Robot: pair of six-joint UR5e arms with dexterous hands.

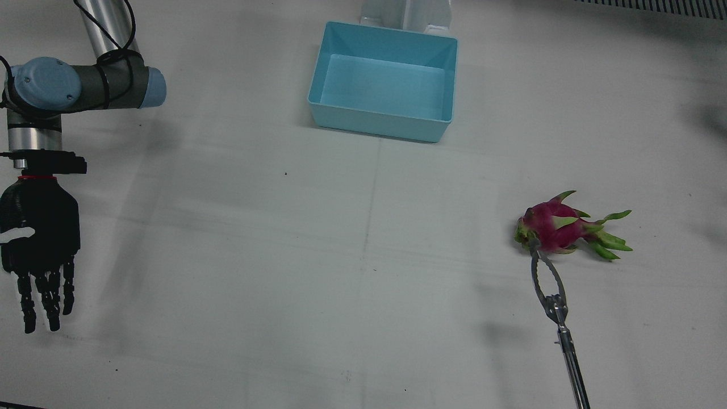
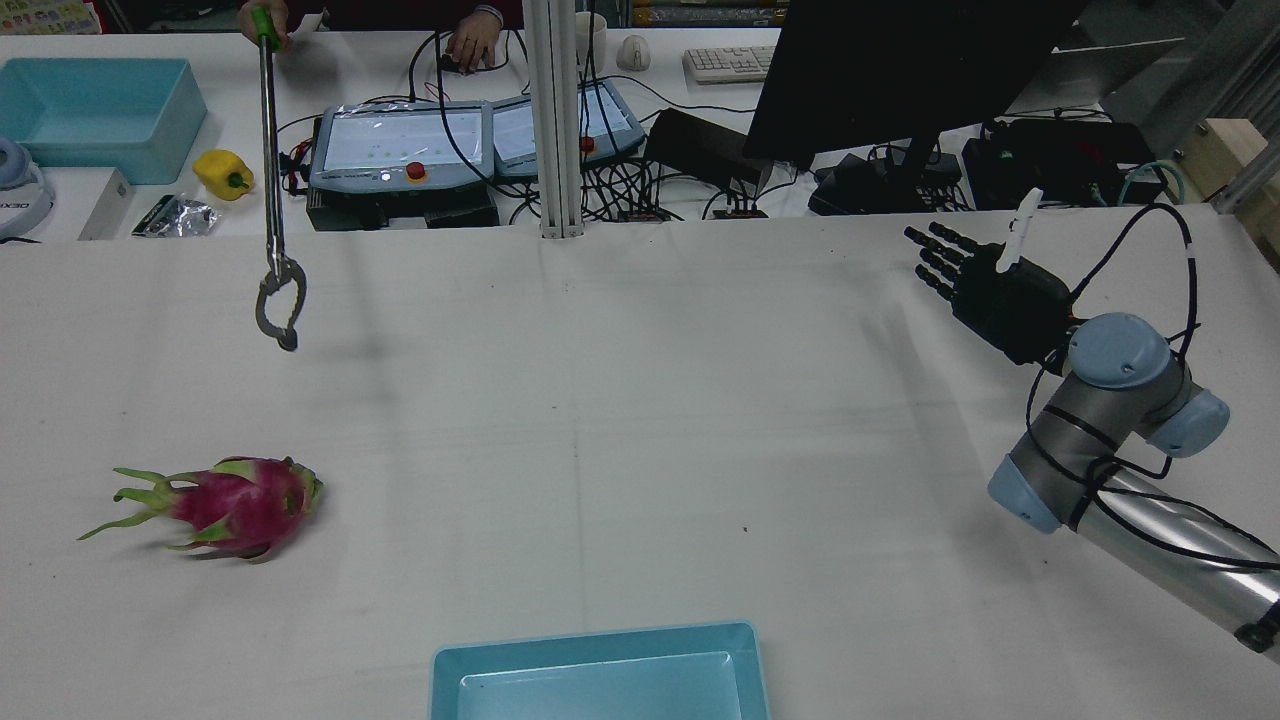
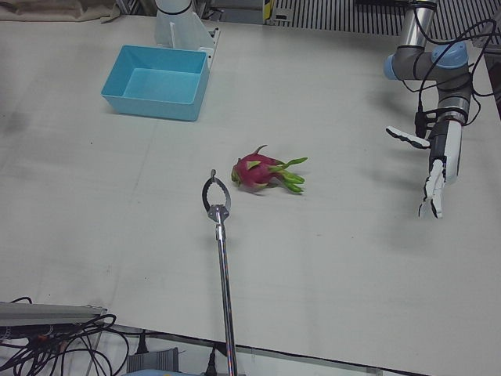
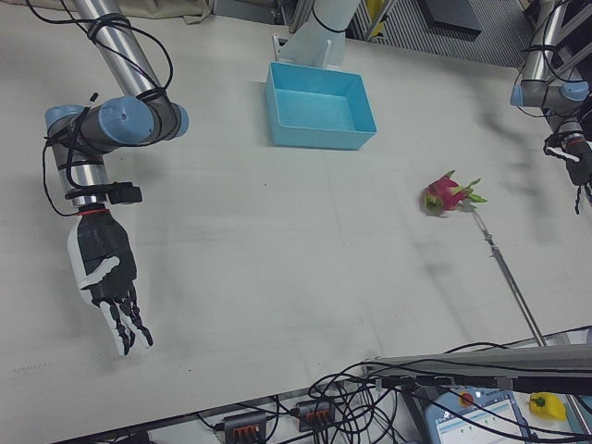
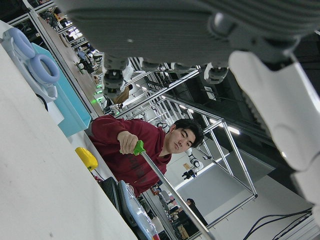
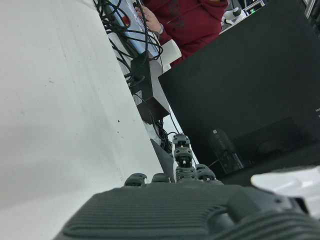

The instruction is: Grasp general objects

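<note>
A pink dragon fruit [image 1: 554, 227] [image 2: 235, 505] [image 3: 258, 172] [image 4: 444, 196] with green scales lies on its side on the white table, before my left arm. My left hand [image 3: 437, 168] [image 4: 581, 171] [image 5: 200, 30] hangs open well off to the fruit's side, holding nothing. Far across the table, my black right hand [image 1: 40, 238] [image 2: 995, 290] [image 4: 104, 268] [image 6: 190, 210] is open too, fingers spread, palm empty. Neither hand touches the fruit.
A person holds long metal tongs [image 1: 548, 284] [image 2: 280, 300] [image 3: 217, 200] with their head raised above the table close to the fruit. An empty light-blue bin [image 1: 375, 122] [image 2: 600, 640] [image 3: 153, 106] [image 4: 319, 139] stands near the pedestals. Monitors, cables and control boxes lie past the table's far edge.
</note>
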